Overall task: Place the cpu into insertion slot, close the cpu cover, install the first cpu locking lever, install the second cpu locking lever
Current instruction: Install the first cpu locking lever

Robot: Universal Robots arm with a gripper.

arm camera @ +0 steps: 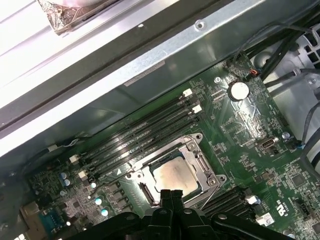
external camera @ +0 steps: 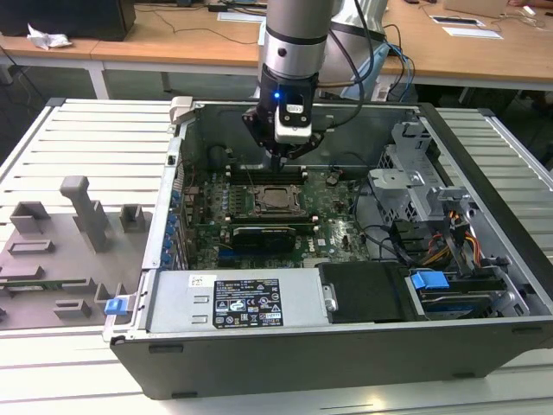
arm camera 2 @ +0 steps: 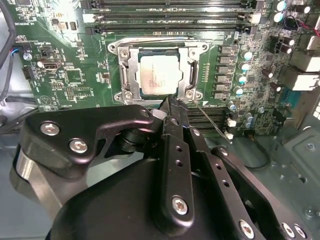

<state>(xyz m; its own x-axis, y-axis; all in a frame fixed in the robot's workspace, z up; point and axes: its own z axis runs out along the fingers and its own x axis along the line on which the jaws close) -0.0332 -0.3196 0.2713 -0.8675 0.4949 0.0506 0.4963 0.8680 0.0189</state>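
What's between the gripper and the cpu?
Only the rim of the cpu cover, in the second wrist view; the gripper sits at its edge, the cpu beyond.

Robotics lab: I work at a slatted aluminium bench [external camera: 86, 130] bearing an opened computer case [external camera: 346, 346]; wooden desks [external camera: 173, 43] stand behind it.

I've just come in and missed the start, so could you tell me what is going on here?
A robot arm is reaching into an open grey computer case, working at the silvery-rimmed socket on the green circuit board. The small square silvery chip already sits in the socket, with the thin silvery metal frame plate lying down around it. The black pincer, tips together, hangs at one corner of the socket, beside a thin wire lever that sticks out at an angle.
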